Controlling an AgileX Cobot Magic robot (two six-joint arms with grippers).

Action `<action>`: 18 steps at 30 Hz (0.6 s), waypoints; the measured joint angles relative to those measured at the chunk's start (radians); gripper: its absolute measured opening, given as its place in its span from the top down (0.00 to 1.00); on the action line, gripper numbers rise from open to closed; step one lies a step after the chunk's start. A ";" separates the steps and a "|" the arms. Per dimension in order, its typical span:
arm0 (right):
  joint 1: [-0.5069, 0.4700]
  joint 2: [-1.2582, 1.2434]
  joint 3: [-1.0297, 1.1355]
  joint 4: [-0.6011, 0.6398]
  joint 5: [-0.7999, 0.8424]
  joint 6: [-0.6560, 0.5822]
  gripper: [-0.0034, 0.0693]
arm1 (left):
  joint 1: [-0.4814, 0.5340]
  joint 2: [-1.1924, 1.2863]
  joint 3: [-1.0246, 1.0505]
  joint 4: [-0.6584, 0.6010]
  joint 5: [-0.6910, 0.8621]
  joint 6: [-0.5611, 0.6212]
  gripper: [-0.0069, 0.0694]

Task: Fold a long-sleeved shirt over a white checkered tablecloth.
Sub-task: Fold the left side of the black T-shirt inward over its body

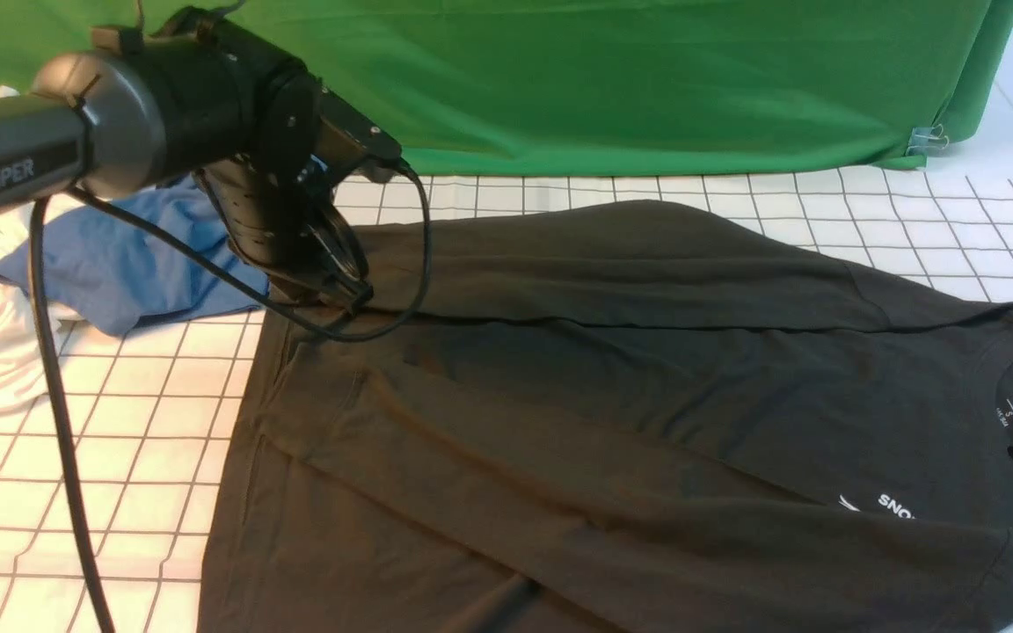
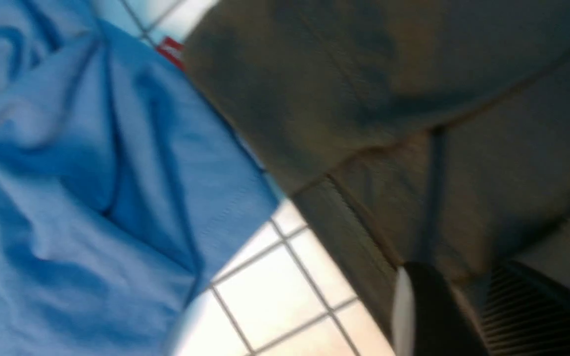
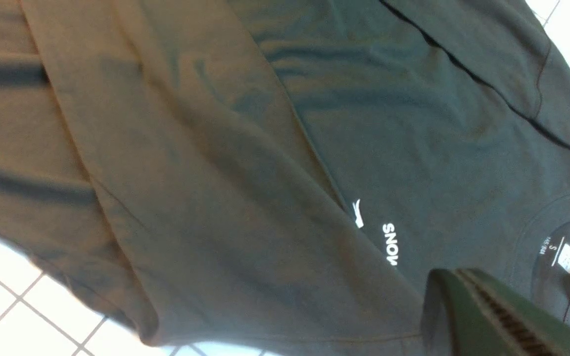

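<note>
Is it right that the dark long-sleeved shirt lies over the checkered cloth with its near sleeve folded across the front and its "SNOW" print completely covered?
Not quite: the "SNOW" print is uncovered and readable in the right wrist view. The dark long-sleeved shirt does lie over the checkered cloth, with its near sleeve folded across the front.
</note>
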 joint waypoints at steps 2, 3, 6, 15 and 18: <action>0.000 0.000 0.000 -0.006 -0.004 0.002 0.93 | 0.007 0.000 -0.005 0.007 -0.003 -0.021 0.59; 0.000 0.000 0.000 -0.010 -0.008 0.003 0.93 | 0.011 0.000 -0.015 0.012 -0.004 -0.069 0.50; 0.000 0.005 -0.003 -0.017 -0.014 0.003 0.93 | 0.027 0.008 -0.047 -0.003 -0.003 -0.147 0.36; 0.000 0.088 -0.008 -0.022 -0.019 0.004 0.93 | 0.146 0.101 -0.137 -0.231 -0.007 -0.182 0.24; 0.000 0.098 -0.009 -0.022 -0.019 0.004 0.93 | 0.166 0.131 -0.137 -0.247 -0.044 -0.182 0.27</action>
